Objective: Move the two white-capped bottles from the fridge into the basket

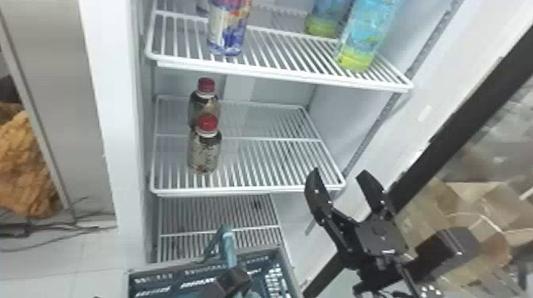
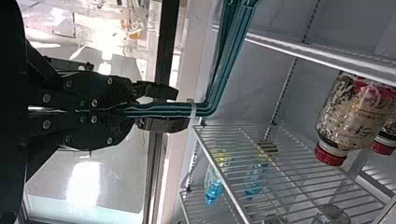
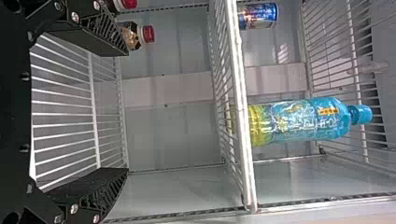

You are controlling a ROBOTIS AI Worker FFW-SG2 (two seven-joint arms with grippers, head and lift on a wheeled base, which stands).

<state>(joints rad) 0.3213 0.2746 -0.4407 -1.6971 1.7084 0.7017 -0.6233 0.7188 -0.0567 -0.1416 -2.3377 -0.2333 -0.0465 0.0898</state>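
Upper wire shelf [image 1: 277,75], L side: 1 can [image 1: 228,31], blue/white w/ a bit of red, upright. R side: blue btl [image 1: 367,39] w/ yellow-green base & blue cap, nr front edge; 2nd blue btl [image 1: 327,18] behind. Far L: crumpled orange-brown stuff [image 1: 23,162], dark cables [image 1: 43,228] on pale floor [image 1: 43,261]. R bg: cardboard boxes [image 1: 476,206].

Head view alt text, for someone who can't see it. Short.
Two red-capped bottles stand one behind the other at the left of a fridge's wire shelf. The open right gripper is near its front right corner, a basket at bottom. Above: a can and two blue bottles.
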